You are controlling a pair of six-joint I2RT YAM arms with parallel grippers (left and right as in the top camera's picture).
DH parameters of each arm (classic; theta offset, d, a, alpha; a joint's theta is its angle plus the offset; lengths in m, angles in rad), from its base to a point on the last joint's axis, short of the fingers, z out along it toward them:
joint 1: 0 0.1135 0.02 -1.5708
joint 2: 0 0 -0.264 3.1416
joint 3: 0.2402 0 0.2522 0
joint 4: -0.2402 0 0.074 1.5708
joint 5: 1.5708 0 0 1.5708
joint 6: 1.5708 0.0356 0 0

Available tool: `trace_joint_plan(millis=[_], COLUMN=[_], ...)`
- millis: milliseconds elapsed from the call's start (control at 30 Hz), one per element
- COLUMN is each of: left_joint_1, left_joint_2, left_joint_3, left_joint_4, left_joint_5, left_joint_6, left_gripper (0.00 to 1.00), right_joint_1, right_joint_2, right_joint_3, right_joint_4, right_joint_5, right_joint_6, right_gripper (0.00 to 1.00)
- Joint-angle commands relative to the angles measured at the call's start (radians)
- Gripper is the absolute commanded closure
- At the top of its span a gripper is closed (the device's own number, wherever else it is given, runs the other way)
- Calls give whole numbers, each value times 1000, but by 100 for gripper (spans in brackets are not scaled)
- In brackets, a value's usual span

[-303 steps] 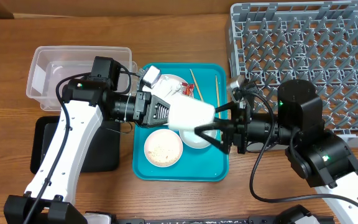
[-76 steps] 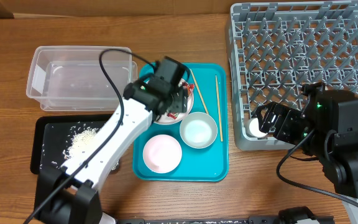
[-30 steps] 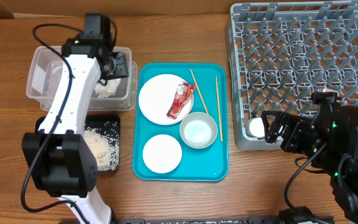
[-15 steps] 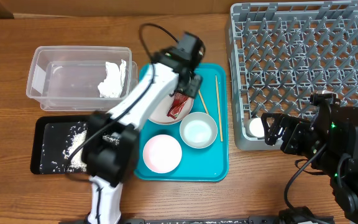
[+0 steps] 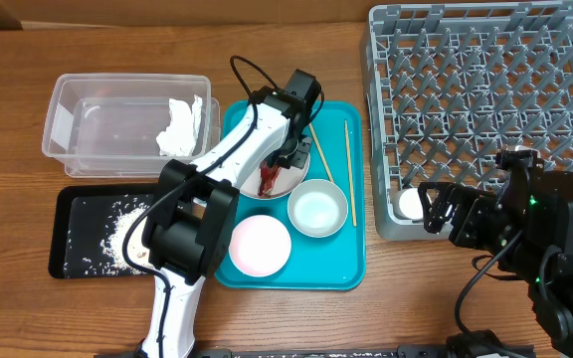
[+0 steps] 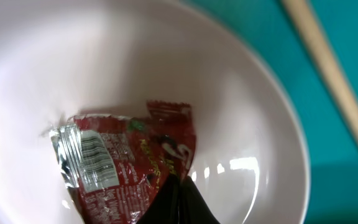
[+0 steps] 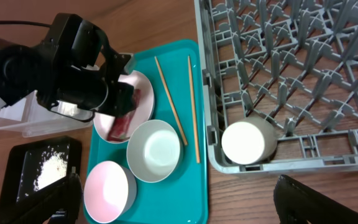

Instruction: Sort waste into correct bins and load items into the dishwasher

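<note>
— Status?
— My left pincer (image 6: pixel 174 188) is clamped on the small red crinkled snack wrapper (image 6: pixel 123 155), which has shifted rimward since half a second back. Barcode up, creased, it lies in the large white round plate (image 6: pixel 241 112).

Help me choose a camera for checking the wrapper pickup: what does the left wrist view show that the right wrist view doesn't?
Only the left wrist view: the red wrapper close up, barcode and crinkles visible, with the dark tip of the left gripper at its lower edge. Only the right wrist view: the cup sitting in the grey rack, the bowl, the small dish, and rice on the black tray. Both: the wrapper on the white plate, the teal tray, a chopstick.
</note>
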Motion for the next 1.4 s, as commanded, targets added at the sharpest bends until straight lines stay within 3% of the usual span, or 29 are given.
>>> trace_joint_plan(millis=[0,300,500,600,633,667,700,733,833,1033,1233,1367], left_joint_1=[17,105,286,382,410,430,446,459,474,414,215,99], left_joint_2=[-44,-268,-280,-250,-238,-235,-231,-233,-256,-367,-454,-448], left_joint_3=[49,140,135,134,134,134,134,137,158,193,193,167], left_joint_4=[-43,-120,-154,-139,-126,-122,-121,-128,-177,-286,-343,-374], left_joint_5=[-16,-122,-151,-84,-34,15,55,83,115,125,40,29], left_joint_6=[-31,-64,-87,-119,-117,-107,-89,-80,-81,-80,-63,-137], left_gripper=[96,96,96,96,86,64,53,49,53,63,55,51], right_joint_1=[-3,-3,-3,-3,-3,-3,-3,-3,-3,-3,-3,-3], right_joint_2=[-6,-6,-6,-6,-6,-6,-6,-6,-6,-6,-6,-6], right_joint_3=[26,26,26,26,26,26,26,26,26,26,26,26], right_joint_4=[-3,-9,-10,-10,-9,-9,-10,-10,-10,-10,-13,-32], right_joint_5=[-1,-1,-1,-2,-1,-1,-1,-1,-1,-1,-2,-1], right_joint_6=[-8,-7,-7,-8,-8,-8,-8,-8,-8,-7,-7,-8], right_gripper=[0,0,0,0,0,0,0,0,0,0,0,0])
